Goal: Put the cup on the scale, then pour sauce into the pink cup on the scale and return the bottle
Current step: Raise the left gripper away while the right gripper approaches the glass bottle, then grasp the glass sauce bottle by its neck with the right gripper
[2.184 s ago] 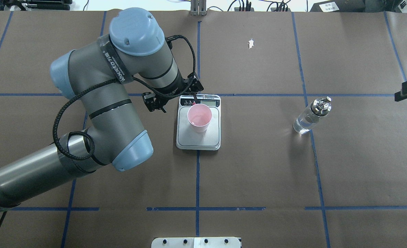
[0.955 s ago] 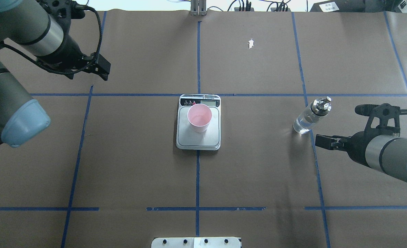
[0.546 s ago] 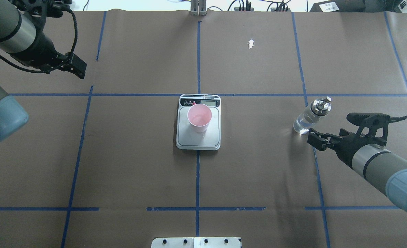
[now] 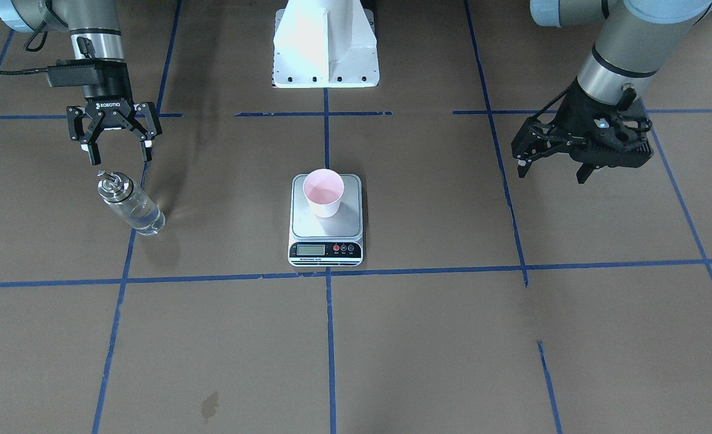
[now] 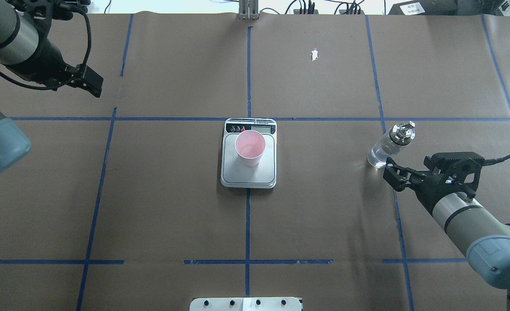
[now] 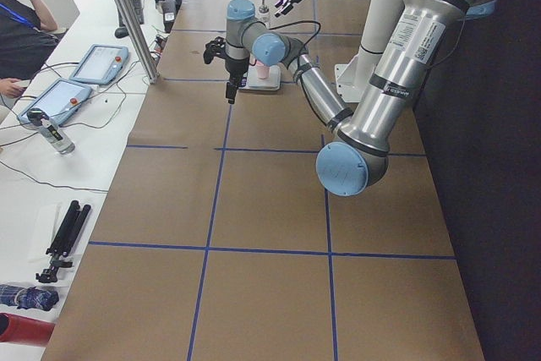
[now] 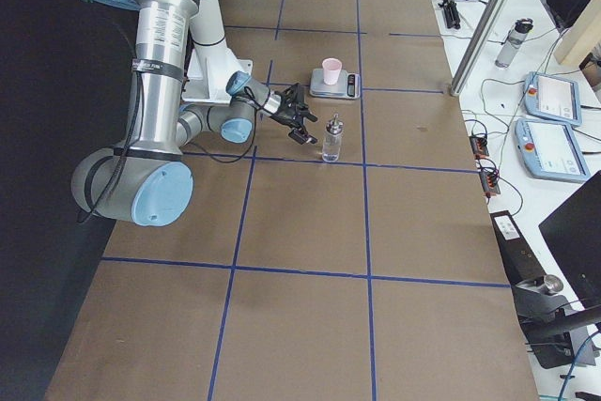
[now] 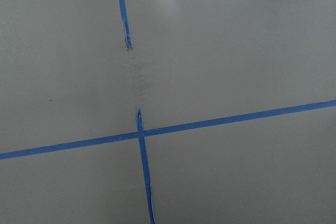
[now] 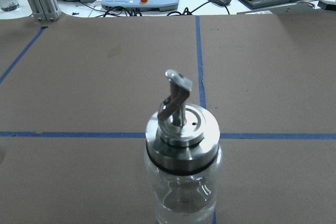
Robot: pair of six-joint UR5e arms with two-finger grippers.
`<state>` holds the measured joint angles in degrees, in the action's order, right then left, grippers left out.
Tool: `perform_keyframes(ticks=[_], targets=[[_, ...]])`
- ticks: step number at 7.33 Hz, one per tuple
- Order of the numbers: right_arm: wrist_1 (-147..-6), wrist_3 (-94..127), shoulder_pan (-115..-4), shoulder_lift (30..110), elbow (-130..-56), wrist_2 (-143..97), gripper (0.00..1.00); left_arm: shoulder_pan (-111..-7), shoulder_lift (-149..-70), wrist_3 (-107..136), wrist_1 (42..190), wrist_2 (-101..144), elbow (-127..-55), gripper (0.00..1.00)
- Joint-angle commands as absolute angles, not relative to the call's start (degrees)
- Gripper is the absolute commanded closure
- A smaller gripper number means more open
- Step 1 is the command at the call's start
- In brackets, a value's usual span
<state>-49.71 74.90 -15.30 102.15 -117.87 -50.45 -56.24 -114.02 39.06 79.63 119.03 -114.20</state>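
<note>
Right wrist-mounted view puts the bottle (image 9: 181, 182) dead ahead of the right tool (image 4: 119, 158). It stands upright on the desk (image 4: 422, 337), with a shiny silver cap and bent spout on top and clear sauce (image 4: 146, 220) low in the glass. This tool's fingers are spread wide, empty, just short of the bottle. I judge the grasp should come in level, straddle the glass body below the cap, and close only once both fingers flank it, since smooth round glass may tip or slip. Well off to the tool's left, the pink cup (image 4: 324, 191) sits on the scale (image 4: 331, 229). Farthest, the left tool (image 4: 548, 170) hangs parted, holding nothing.
</note>
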Motion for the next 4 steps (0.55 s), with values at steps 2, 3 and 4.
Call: perform_keyframes(ticks=[2,3,4], targets=[[-46.32,73.83,-13.89,102.04,-114.44,-45.45,0.00,-56.60,-113.99,39.02,79.63,119.00,-113.73,0.00],[-46.23,73.83,-13.28,101.87,-114.09,-44.22,0.00,-56.69,-114.08,39.02,79.63,119.09,-113.56,0.00],[-46.06,73.83,-12.58,101.78,-113.39,-42.99,0.00,-56.60,-114.08,39.02,79.54,119.09,-113.47,0.00]])
